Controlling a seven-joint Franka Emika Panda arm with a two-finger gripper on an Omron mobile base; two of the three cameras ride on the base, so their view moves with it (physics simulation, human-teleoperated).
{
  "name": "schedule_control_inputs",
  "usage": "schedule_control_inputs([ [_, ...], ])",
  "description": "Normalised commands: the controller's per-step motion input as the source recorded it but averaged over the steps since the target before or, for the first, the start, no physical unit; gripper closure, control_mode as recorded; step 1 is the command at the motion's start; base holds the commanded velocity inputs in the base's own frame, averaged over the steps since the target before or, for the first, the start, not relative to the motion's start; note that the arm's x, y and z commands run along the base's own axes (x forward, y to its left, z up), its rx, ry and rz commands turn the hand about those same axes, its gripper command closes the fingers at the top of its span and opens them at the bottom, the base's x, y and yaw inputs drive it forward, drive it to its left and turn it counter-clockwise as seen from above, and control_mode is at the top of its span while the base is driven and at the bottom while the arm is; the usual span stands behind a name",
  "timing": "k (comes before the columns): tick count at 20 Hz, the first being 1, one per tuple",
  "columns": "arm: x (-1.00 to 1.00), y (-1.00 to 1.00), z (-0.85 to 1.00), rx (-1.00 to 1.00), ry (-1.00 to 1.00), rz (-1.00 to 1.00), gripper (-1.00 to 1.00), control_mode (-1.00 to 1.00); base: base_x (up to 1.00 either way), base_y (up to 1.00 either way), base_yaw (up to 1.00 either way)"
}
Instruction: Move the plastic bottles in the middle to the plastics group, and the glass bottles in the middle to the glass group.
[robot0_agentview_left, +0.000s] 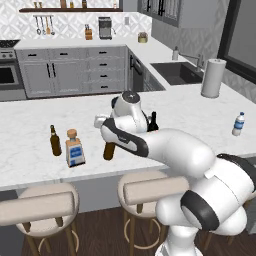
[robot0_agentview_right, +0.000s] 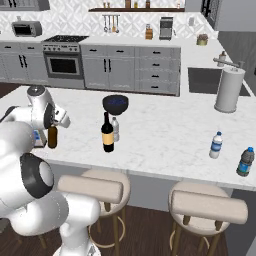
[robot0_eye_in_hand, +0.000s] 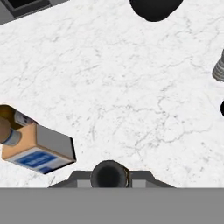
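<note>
The amber beer bottle (robot0_agentview_left: 108, 150) stood upright on the white marble counter (robot0_agentview_left: 30, 160) in the left base view, directly under the gripper (robot0_agentview_left: 111, 136) and just beside the square blue-labelled bottle (robot0_agentview_left: 75, 152) and the dark-brown beer bottle (robot0_agentview_left: 55, 141) of the glass group. In the right base view it (robot0_agentview_right: 52, 136) sat below the hand, well apart from the wine bottle (robot0_agentview_right: 107, 133) and pale plastic bottle (robot0_agentview_right: 115, 129) mid-counter. In the hand view its mouth (robot0_eye_in_hand: 109, 174) lay between the fingertips, which appeared closed on its neck, long axis along the hand's.
</note>
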Motion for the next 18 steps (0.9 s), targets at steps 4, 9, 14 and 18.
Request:
schedule_control_inputs([
  [4,0.25,0.35,-0.03,0.00,0.00,0.00,1.00,-1.00,0.00,0.00,0.00],
  [9,0.20,0.20,-0.10,-0.02,0.00,0.00,1.00,-1.00,0.00,0.00,0.00],
  [14,0.25,0.25,-0.10,-0.02,0.00,0.00,1.00,-1.00,0.00,0.00,0.00],
  [18,0.13,0.19,-0.12,-0.02,0.00,0.00,1.00,-1.00,0.00,0.00,0.00],
])
